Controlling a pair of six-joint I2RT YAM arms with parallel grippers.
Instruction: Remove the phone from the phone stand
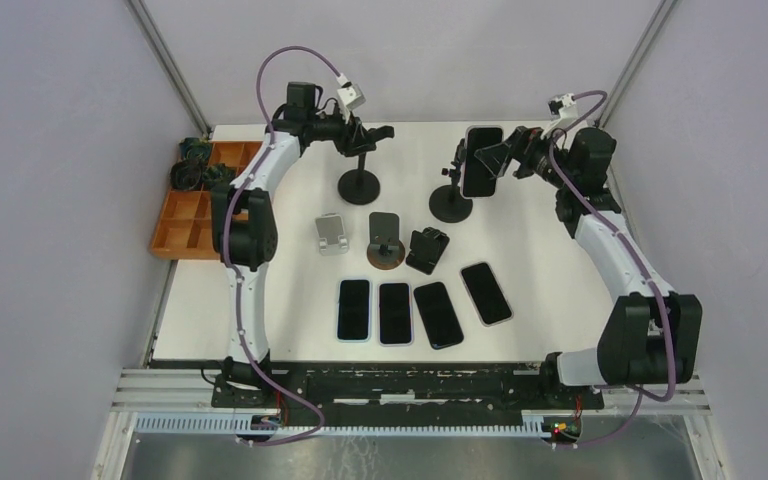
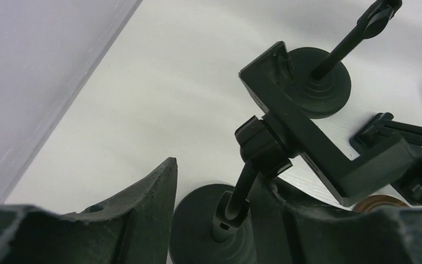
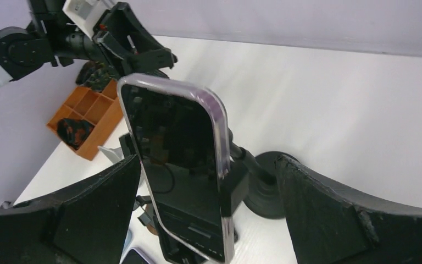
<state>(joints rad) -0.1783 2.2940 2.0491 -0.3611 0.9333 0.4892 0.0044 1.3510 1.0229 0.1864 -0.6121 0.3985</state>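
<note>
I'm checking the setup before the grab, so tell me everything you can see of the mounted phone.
The phone has a dark screen in a clear, purple-tinged case. It stands upright, clamped in a black round-based stand at the back right. The open right gripper flanks it, not touching.

**White table in a grey booth**

A white table [image 1: 550, 260] fills the middle, matt and evenly lit, with only soft shadows. Plain grey walls close it in: the far wall [image 1: 410, 50], the left wall [image 1: 50, 200] and the right wall [image 1: 730, 200]. Slanting metal marks the far corners — a left post [image 1: 165, 55] and a right post [image 1: 645, 55]. Along the near edge runs a metal rail [image 1: 160, 385] — nearer still lies a dull steel sheet [image 1: 410, 455].
</note>
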